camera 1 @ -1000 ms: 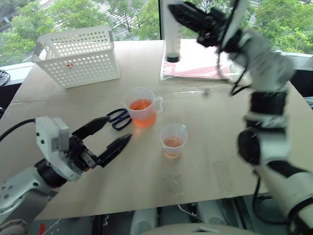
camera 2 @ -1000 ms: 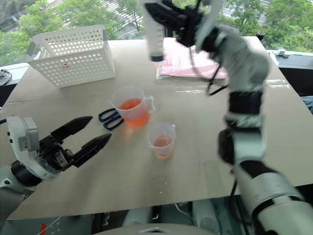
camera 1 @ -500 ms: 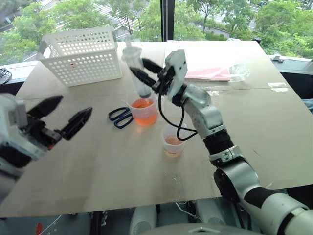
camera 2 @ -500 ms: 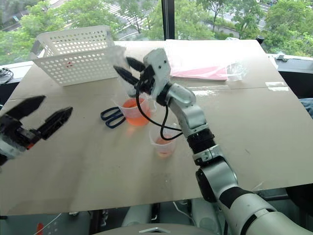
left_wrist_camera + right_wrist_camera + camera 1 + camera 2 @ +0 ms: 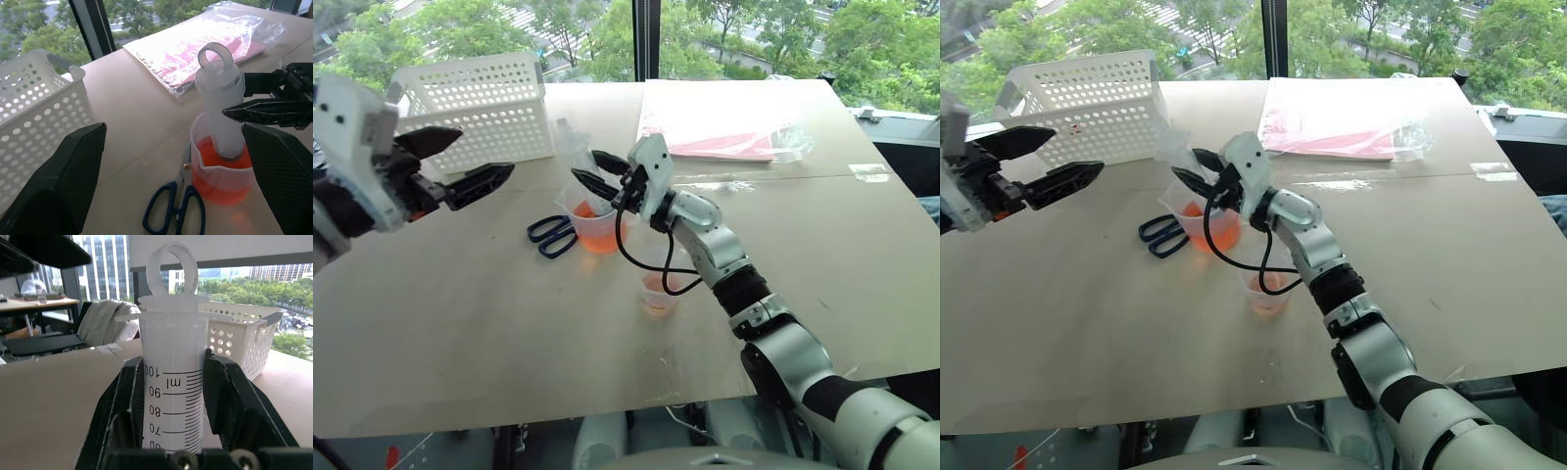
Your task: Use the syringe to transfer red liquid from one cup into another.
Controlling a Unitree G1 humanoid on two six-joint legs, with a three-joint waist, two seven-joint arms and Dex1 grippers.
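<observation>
The white perforated basket (image 5: pixel 475 110) is seen beyond the left gripper (image 5: pixel 470 164), and the pink packet in clear film (image 5: pixel 720 132) lies well beyond the right gripper (image 5: pixel 590 168); neither is needed for the step in hand. The larger handled cup (image 5: pixel 222 171) stands directly beneath the right gripper and holds the red liquid (image 5: pixel 220 164), with the blue-handled scissors (image 5: pixel 176 208) lying just beside it on the left gripper's side. The smaller handleless cup (image 5: pixel 658 289) sits under the right forearm, nearer the robot, with a little red liquid already in it. The syringe (image 5: pixel 171 382) is clamped between the right gripper's two black fingers, held upright by the barrel, its lower end standing down in the larger cup and its ring-topped plunger pushed in. The left gripper hovers with its fingers spread wide and nothing between them, off to one side of the syringe at about the height of the ring. The step is judged to be drawing up: the barrel should be kept upright and still with the tip kept submerged, the plunger ring should be taken squarely by the free gripper and pulled straight along the barrel, slowly, so that the cup is not tipped and no air is drawn
</observation>
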